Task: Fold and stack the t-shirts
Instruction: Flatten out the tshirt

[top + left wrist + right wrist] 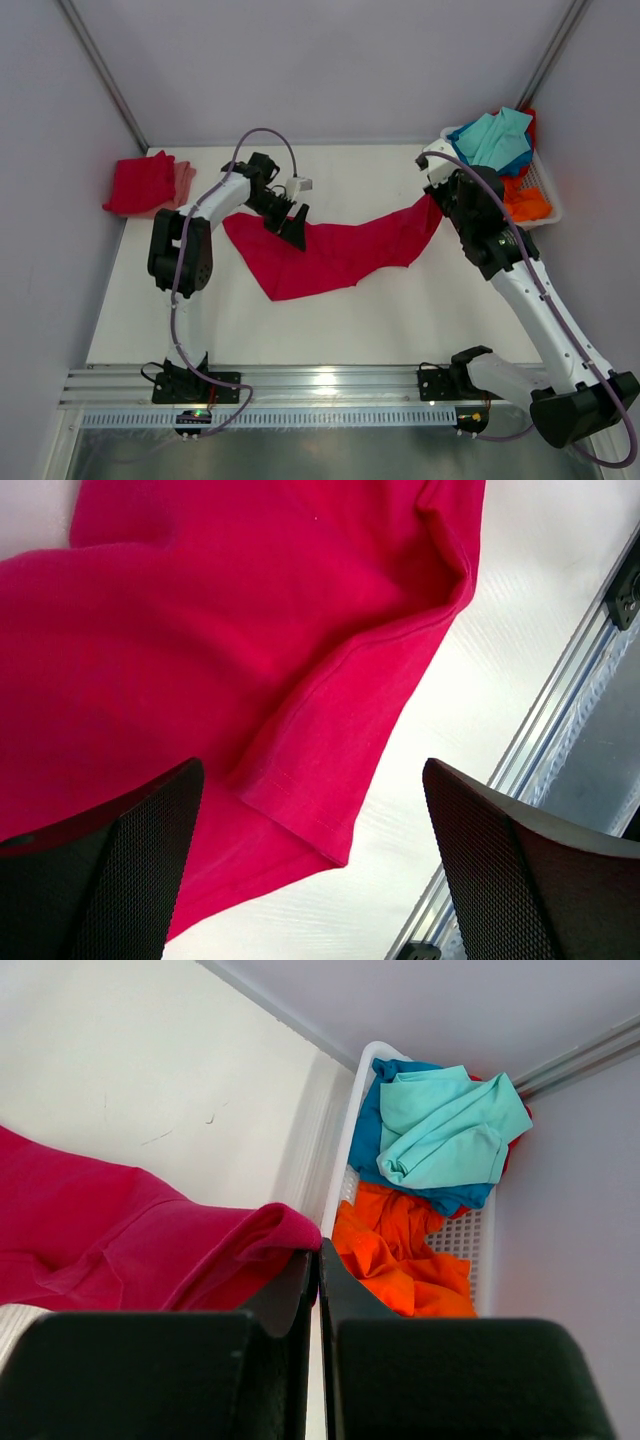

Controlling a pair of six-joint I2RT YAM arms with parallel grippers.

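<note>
Crimson t-shirt (pixel 150 1240) pinched in right fingers (pixel 285 1305), plain from right wrist and top.

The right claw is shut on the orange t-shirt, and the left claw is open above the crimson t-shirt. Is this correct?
No. The right wrist view shows the right claw shut on the crimson t-shirt; the orange t-shirt lies in the basket. The left claw is open above the crimson one.

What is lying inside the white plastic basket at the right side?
A teal t-shirt lies on top of a blue t-shirt, with an orange t-shirt beside them. A red cloth shows from beneath them in the basket.
</note>
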